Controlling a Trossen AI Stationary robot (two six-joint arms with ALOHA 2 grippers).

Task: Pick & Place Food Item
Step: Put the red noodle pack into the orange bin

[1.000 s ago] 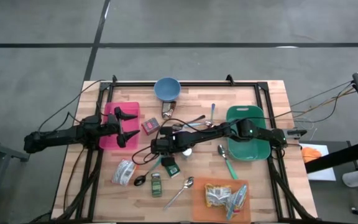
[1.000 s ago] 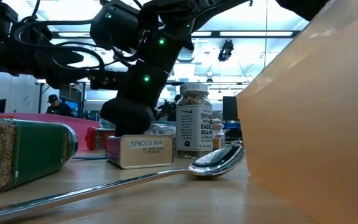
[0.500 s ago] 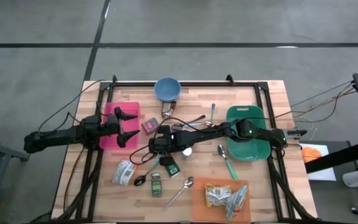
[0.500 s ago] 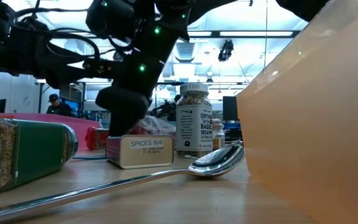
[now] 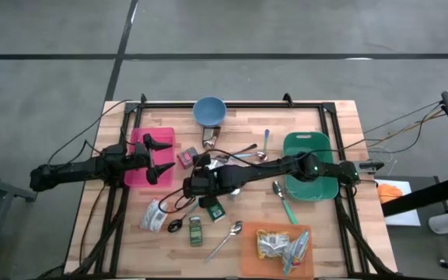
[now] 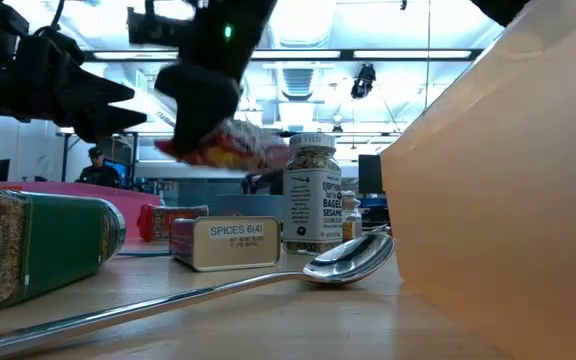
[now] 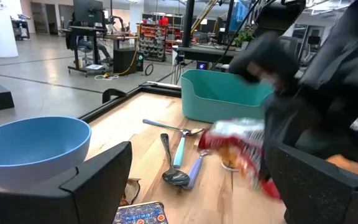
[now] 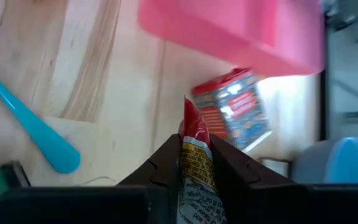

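The food item is a red and yellow snack packet [image 6: 226, 150], lifted above the table with my right gripper [image 8: 196, 158] shut on it. In the left wrist view the packet [image 7: 238, 144] shows blurred beside the dark right arm. In the high view my right gripper [image 5: 195, 183] reaches over the table's middle and hides the packet. My left gripper [image 5: 162, 158] waits open and level over the pink tray [image 5: 140, 148], with nothing between its fingers [image 7: 98, 180]. My right gripper pinches the packet between its two fingers, across its yellow printed part [image 8: 195, 163]. The red end [image 8: 193, 127] sticks out past the fingertips. The fingers slant down from the table's right side. The packet [image 6: 258, 155] is clear of the table and sticks out sideways below the gripper.
A red box [image 5: 186, 158] lies by the pink tray, a blue bowl [image 5: 208, 111] at the far edge, a green tub [image 5: 309, 167] to the right. A seasoning jar [image 6: 313, 195], a spice tin [image 6: 230, 243], spoons [image 6: 348, 262] and an orange board [image 5: 274, 249] fill the near part.
My right gripper has risen from the table behind the spice tin and taken the packet up with it. The packet now hangs clear above the tin and the jar. The gripper has hardly shifted across the table but has rolled a little.
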